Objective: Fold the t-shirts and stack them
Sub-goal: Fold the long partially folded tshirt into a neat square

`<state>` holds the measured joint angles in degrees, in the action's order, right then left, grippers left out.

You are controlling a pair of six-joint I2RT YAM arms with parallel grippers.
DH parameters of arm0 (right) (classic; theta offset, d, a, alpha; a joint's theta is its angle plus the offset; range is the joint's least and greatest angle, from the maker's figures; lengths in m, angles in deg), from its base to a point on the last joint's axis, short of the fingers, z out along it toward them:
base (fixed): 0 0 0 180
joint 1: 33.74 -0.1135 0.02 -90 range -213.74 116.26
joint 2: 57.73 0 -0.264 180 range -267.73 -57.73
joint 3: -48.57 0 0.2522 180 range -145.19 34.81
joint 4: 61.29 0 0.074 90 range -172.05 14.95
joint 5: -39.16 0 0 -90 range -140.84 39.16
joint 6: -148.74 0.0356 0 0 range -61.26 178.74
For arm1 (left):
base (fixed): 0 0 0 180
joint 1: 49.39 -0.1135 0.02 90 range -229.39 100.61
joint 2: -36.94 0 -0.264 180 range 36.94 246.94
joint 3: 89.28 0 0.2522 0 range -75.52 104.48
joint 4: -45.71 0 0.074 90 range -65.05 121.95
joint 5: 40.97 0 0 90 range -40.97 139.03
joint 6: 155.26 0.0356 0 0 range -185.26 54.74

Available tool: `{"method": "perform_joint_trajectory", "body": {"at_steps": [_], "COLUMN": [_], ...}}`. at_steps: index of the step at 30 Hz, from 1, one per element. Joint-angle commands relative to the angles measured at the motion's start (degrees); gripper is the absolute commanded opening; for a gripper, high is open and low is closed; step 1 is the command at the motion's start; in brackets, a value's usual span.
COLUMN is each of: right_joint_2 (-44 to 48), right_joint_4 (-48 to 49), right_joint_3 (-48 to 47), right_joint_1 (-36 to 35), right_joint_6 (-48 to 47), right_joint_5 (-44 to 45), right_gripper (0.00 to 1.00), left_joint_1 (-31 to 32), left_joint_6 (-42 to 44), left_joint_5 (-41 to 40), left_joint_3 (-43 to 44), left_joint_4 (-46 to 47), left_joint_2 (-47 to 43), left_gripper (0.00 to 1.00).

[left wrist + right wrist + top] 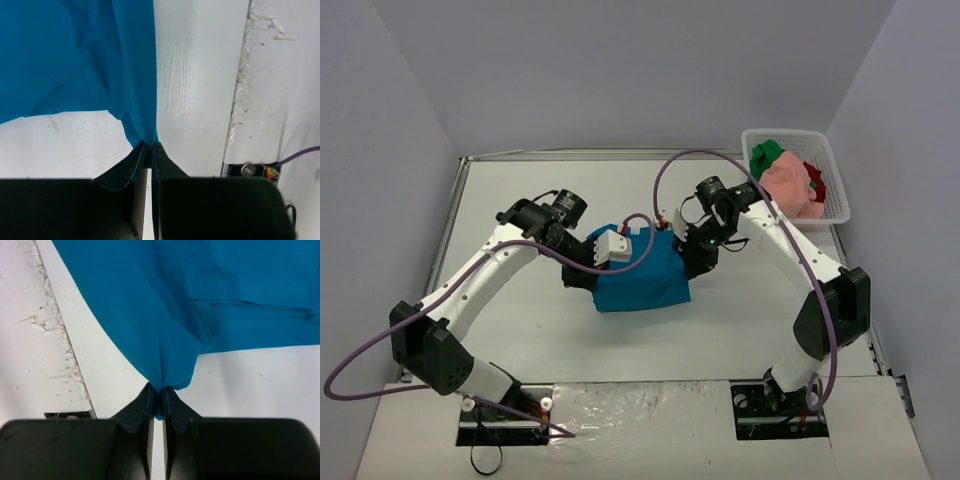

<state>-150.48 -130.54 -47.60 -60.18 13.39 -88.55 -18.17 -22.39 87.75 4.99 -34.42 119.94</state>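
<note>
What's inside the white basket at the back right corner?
The basket holds a pink shirt on top, a green shirt at its far left and a red shirt at its right. Anything beneath them is covered.

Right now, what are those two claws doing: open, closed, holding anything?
The left gripper is closed, pinching an edge of the teal-blue t-shirt.
The right gripper is closed, pinching the same t-shirt.
</note>
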Motion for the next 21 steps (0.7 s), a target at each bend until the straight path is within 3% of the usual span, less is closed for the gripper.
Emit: {"method": "perform_joint_trajectory", "body": {"at_steps": [1, 21], "right_joint_2": [-1.9, -16.3], "right_joint_4": [-3.0, -3.1], "right_joint_3": [-4.1, -20.9], "right_joint_1": [0.8, 5.0], "right_joint_6": [-1.4, -3.6], "right_joint_5": [1.1, 1.1], "right_gripper": [0.0, 0.0], "left_joint_1": [-1.1, -8.5], "left_joint_6": [-0.5, 2.7], "left_joint_5": [-2.2, -4.1], "left_joint_3": [3.5, 12.7], "left_joint_4": [1.2, 1.9], "left_joint_2": [-0.3, 10.2], "left_gripper": [0.02, 0.02]}}
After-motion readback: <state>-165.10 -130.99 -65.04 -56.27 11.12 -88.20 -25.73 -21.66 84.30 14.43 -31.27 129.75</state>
